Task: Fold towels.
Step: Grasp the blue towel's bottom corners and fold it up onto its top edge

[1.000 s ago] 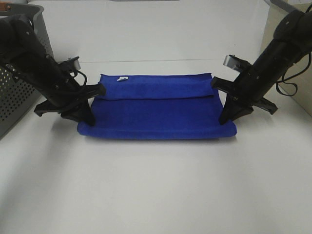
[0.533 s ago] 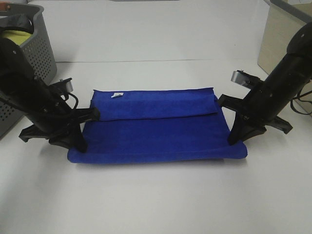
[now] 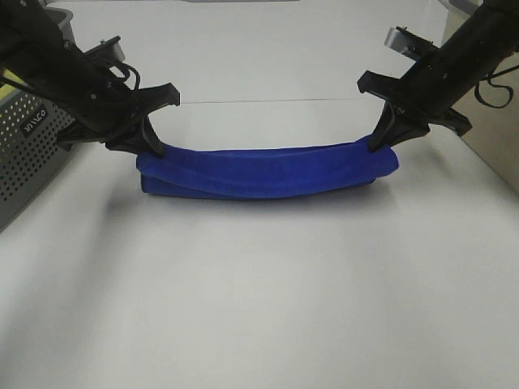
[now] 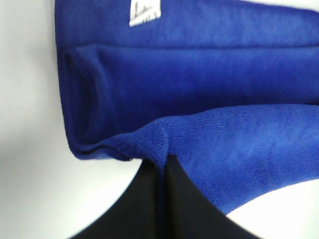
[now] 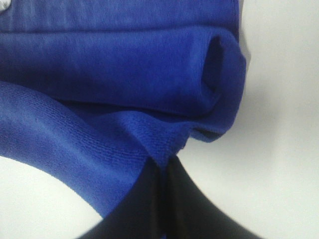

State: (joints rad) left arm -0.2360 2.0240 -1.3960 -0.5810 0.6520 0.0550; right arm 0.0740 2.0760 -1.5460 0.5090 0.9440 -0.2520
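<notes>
A blue towel lies as a long, narrow folded band across the middle of the white table. My left gripper is shut on the towel's left end, pinching its edge. My right gripper is shut on the towel's right end, pinching its edge. Both hold the near layer lifted and carried over toward the far edge. A small white label shows on the lower layer in the left wrist view.
A grey perforated basket stands at the far left, behind my left arm. A beige cabinet side stands at the far right.
Both grippers have lifted the towel's near edge and carried it away from the camera toward the far edge. The towel has gone from a wide flat rectangle to a narrow folded band.
</notes>
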